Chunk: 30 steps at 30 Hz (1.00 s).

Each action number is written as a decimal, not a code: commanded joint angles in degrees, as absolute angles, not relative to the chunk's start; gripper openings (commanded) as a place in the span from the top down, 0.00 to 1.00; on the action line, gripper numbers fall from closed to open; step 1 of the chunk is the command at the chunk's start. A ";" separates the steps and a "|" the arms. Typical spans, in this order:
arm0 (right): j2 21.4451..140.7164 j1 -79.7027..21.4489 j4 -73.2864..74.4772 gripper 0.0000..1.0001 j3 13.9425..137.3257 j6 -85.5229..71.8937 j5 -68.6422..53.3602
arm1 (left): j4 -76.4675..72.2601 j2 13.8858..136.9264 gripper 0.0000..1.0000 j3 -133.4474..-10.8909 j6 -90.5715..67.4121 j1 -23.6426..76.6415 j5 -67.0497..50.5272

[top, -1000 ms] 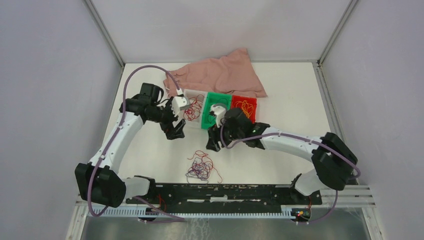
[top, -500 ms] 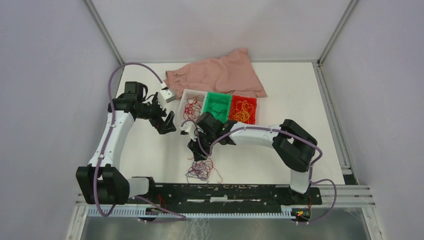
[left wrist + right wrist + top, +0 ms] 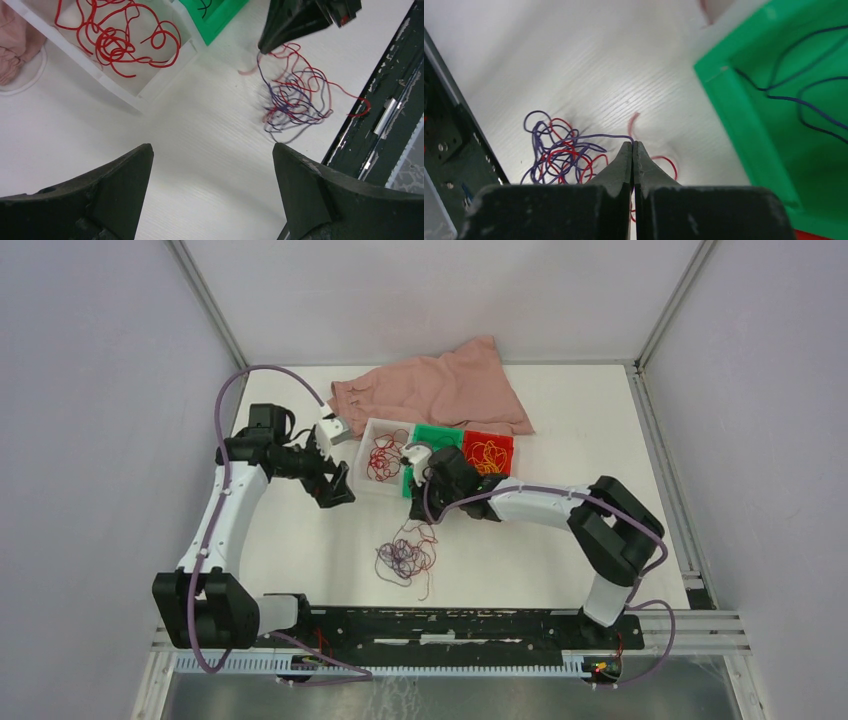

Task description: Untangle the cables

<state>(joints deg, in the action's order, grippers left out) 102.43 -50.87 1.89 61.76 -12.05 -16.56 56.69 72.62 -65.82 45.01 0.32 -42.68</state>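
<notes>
On the near side of the green bin (image 3: 440,432), the cables (image 3: 405,558) lie in a loose red and purple clump on the white surface (image 3: 300,540). Just in front of that bin, the right pincer (image 3: 633,146) is pressed together on one purple strand leading up from the clump. Left of the green bin, past a white bin (image 3: 362,480) of red strands, the left pincer (image 3: 211,149) is spread wide and holds nothing. Beyond the green bin lies a pink cloth (image 3: 440,390).
</notes>
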 commanded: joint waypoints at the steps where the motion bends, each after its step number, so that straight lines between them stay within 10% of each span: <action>1: 96.08 -48.61 -10.90 0.99 57.80 -21.67 -13.84 | 55.54 72.68 0.05 -63.90 45.26 0.00 -48.00; 30: 80.85 -48.67 -36.84 0.99 48.71 -45.75 -24.61 | 38.95 65.49 0.25 -54.36 24.82 17.67 -48.10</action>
<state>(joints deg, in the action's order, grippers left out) 83.35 -48.38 -26.57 48.27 -39.79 -19.73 43.66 68.64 -52.16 31.44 17.54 -46.63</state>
